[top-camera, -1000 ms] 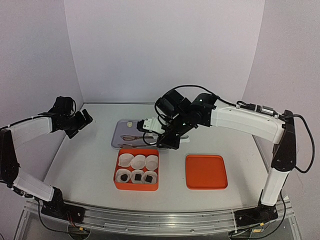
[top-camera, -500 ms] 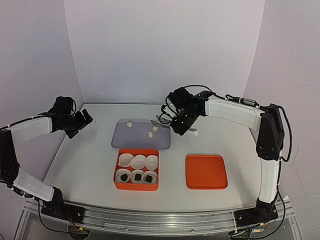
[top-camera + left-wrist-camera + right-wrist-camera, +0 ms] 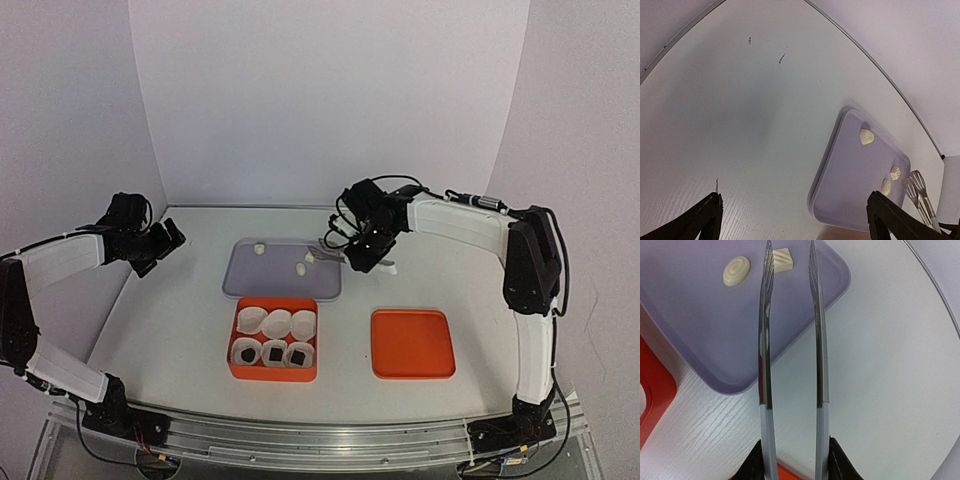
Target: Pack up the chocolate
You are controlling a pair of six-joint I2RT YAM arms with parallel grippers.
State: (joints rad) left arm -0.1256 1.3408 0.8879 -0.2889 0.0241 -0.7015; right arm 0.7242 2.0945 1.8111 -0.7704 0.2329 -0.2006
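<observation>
Three cream-white chocolates (image 3: 259,248) (image 3: 300,268) (image 3: 310,257) lie on the purple tray (image 3: 270,283). Three dark chocolates (image 3: 272,352) sit in the front-row paper cups of the orange box (image 3: 273,374); the back-row cups (image 3: 277,321) look empty. My right gripper (image 3: 362,247) (image 3: 795,460) is shut on metal tongs (image 3: 765,340), held open and empty. In the right wrist view the tong tips frame a ridged square chocolate (image 3: 782,259), with a round swirled one (image 3: 737,271) to its left. My left gripper (image 3: 165,243) (image 3: 795,225) is open and empty over bare table left of the tray (image 3: 850,175).
An orange lid (image 3: 412,343) lies flat right of the box. The white walls curve round the table's back and sides. The tongs' tips also show at the right edge of the left wrist view (image 3: 917,187).
My right gripper with the tongs has pulled back from over the tray's front edge to the tray's far right corner. The left arm has not moved.
</observation>
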